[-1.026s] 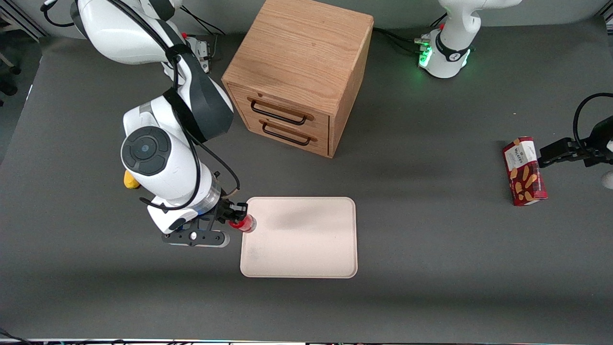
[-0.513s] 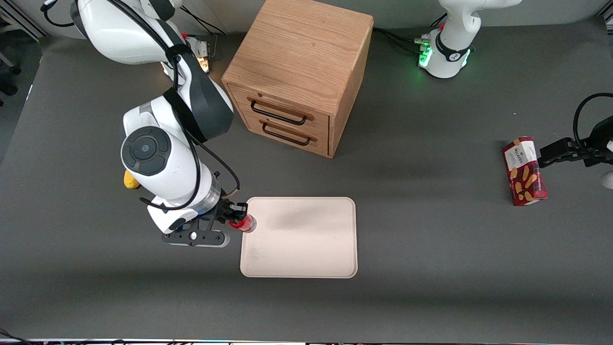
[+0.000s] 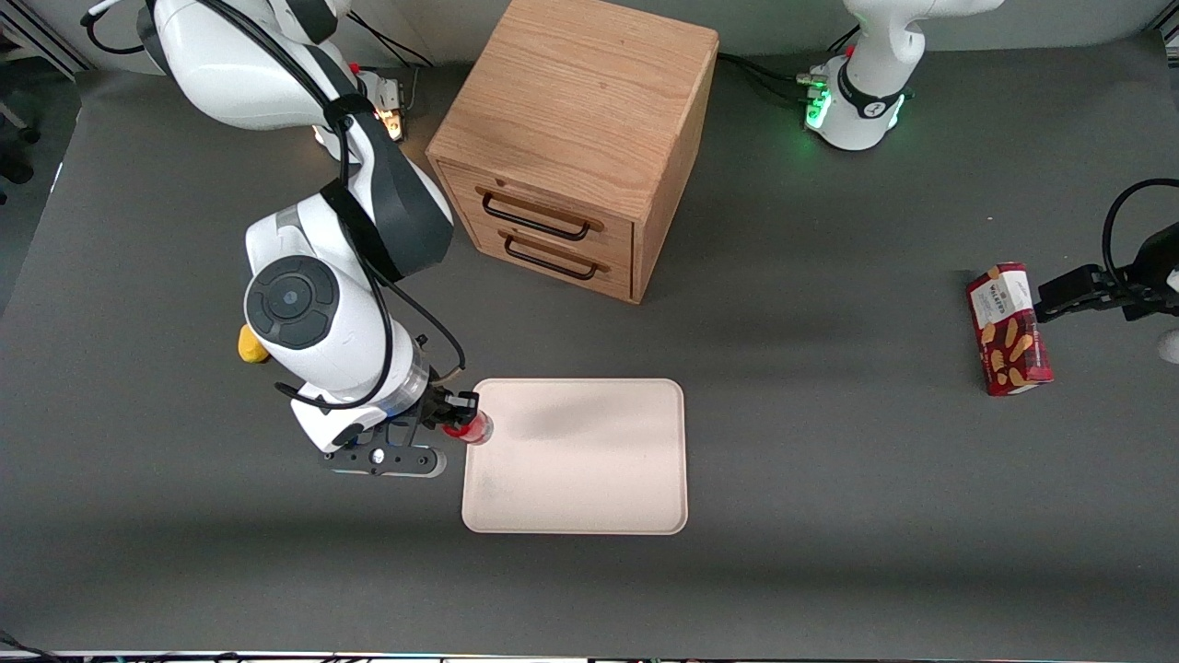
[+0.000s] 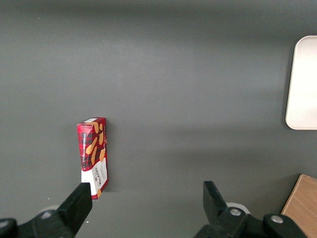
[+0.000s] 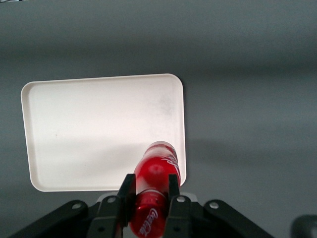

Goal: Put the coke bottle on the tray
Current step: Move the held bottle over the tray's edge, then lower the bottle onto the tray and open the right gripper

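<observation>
bottle: the coke bottle (image 3: 472, 428) is off the worktop (image 3: 829, 516), clamped in the hand and poking out over the tray's edge at the working arm's end. In the wrist view (image 5: 154, 188) it hangs roughly upright, far end over the rim.

hand: the hand (image 3: 451, 416) sits just beside that tray edge, both fingers (image 5: 127, 194) pressed on the bottle's sides, so clamped on it, no gap showing.

tray: the tray (image 3: 589, 497) is bare, flat on the worktop, nearer the front camera than the cabinet (image 3: 576, 138).

done so far: pickup is sorted and the carry looks mostly done, since the bottle already overlaps the tray.

still left: I'd say a bit more travel inward so the whole bottle is above the tray, then lower, let go, back off. Only the tip is over the rim, so dropping it here looks risky to me; it could land half on the rim and roll off.

how close: can't tell how high it hangs above the tray.

other stuff: a yellow lump (image 3: 250, 345) peeks out beside the arm, and a snack box (image 3: 1008, 329) lies way over at the parked arm's end. Neither is in the way.
</observation>
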Motion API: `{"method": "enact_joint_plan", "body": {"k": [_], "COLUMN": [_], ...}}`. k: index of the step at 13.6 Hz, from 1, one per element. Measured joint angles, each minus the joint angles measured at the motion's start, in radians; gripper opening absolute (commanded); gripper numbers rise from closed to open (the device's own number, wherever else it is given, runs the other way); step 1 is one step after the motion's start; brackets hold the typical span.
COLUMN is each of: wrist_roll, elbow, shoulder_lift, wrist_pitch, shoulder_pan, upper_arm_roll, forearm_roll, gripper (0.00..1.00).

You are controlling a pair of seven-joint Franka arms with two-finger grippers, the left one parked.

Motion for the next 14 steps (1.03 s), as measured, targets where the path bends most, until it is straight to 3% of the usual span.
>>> {"method": "enact_joint_plan", "body": {"k": [4, 14], "wrist_roll": [0.0, 0.0], "elbow": [-0.034, -0.046], "shoulder_lift": [0.048, 0.065], "wrist_pitch": [0.136, 0.142], "shoulder_pan": [0.001, 0.001], "upper_arm_roll": [0.0, 0.0], "forearm_roll": [-0.001, -0.001], "gripper": [0.0, 0.0]}}
